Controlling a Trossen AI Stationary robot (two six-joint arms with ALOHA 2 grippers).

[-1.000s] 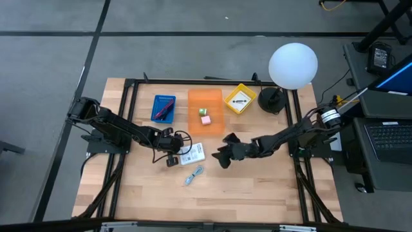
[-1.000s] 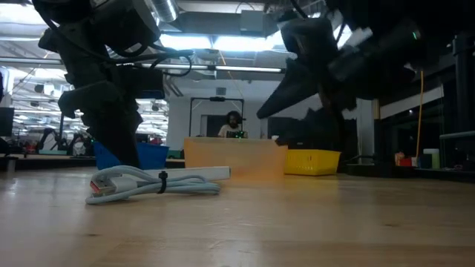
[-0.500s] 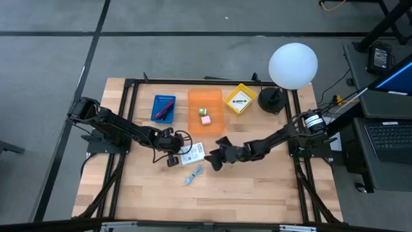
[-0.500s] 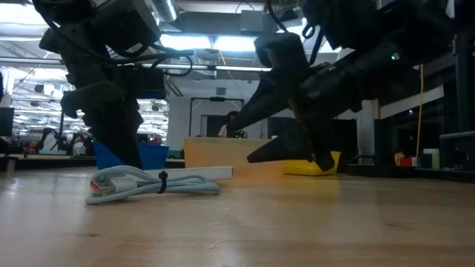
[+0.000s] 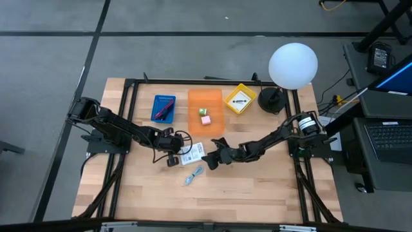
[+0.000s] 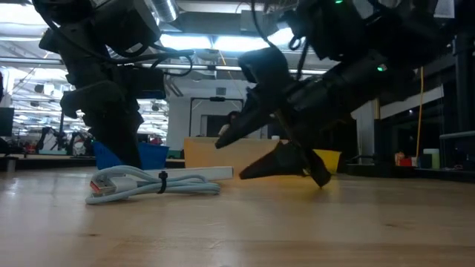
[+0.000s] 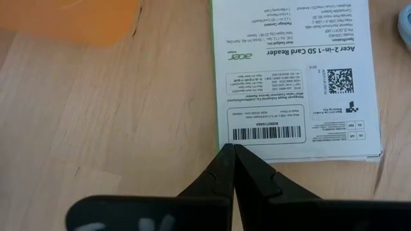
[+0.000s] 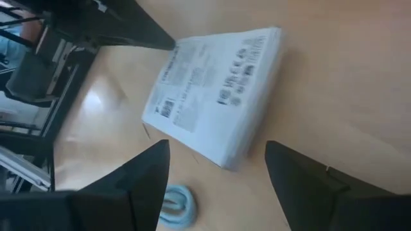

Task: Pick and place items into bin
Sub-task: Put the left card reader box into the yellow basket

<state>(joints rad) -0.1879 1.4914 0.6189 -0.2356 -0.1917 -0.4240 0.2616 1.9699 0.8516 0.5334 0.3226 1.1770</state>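
A white printed packet [image 5: 193, 153] lies flat on the wooden table, also clear in the left wrist view [image 7: 295, 77] and the right wrist view [image 8: 215, 90]. A light-blue coiled piece [image 5: 193, 174] lies just nearer on the table [image 6: 141, 184]. My left gripper [image 5: 171, 158] is shut, its tips [image 7: 230, 149] at the packet's edge. My right gripper [image 5: 210, 160] is open and low on the packet's other side [image 8: 221, 168], touching nothing. A pink cube [image 5: 206, 120] and a greenish cube [image 5: 201, 111] sit in the orange bin. My left gripper's shut fingertips [image 7: 225, 154] stand level at the packet's short printed edge [image 7: 221, 138], near the barcode. I cannot tell whether they touch it. The packet lies flat on the table.
Three bins stand along the far side: a blue bin [image 5: 163, 108] with a dark-red cord, the orange bin [image 5: 214, 103], and a yellow bin [image 5: 239, 98] with a white packet and a black cord. A white globe lamp [image 5: 293, 64] stands at the far right. The near half of the table is bare wood.
My right gripper has travelled toward the table's left, closing on the white packet, and has dropped lower toward the table, staying open. The packet and the light-blue piece have not moved.
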